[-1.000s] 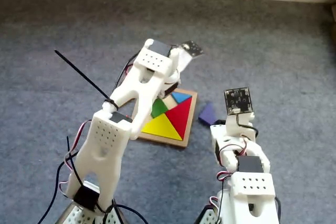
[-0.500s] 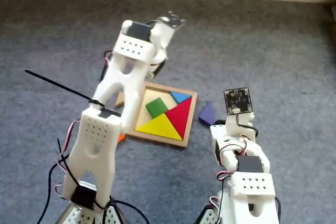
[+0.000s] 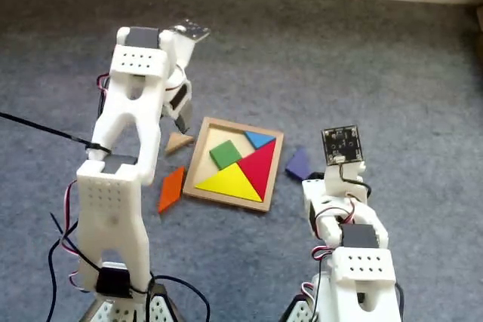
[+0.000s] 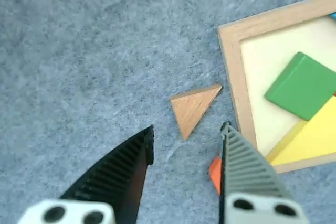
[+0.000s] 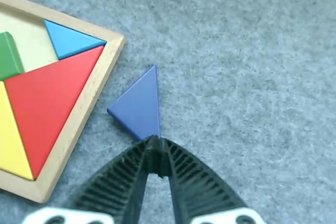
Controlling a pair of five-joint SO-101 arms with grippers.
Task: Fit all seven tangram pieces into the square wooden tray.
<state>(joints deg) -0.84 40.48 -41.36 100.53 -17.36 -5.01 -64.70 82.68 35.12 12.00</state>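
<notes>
The square wooden tray (image 3: 263, 200) holds a green square (image 3: 225, 154), a light blue triangle (image 3: 259, 139), a red triangle (image 3: 260, 167) and a yellow triangle (image 3: 229, 182). On the carpet left of it lie a tan triangle (image 3: 179, 142) and an orange piece (image 3: 171, 188). A dark blue triangle (image 3: 298, 162) lies to its right. My left gripper (image 4: 187, 128) is open just above the tan triangle (image 4: 193, 108), beside the tray corner (image 4: 231, 66). My right gripper (image 5: 156, 142) is shut, its tip touching or nearly touching the dark blue triangle (image 5: 139, 106).
Grey carpet surrounds the tray on all sides. A black cable tie sticks out leftwards from the left arm (image 3: 124, 148). The right arm's base (image 3: 355, 262) stands at the front right. A pale wall edge runs along the far side.
The left arm has swung left, from over the tray to over the tan triangle, uncovering the tray, the tan triangle and the orange piece. The right arm has not moved.
</notes>
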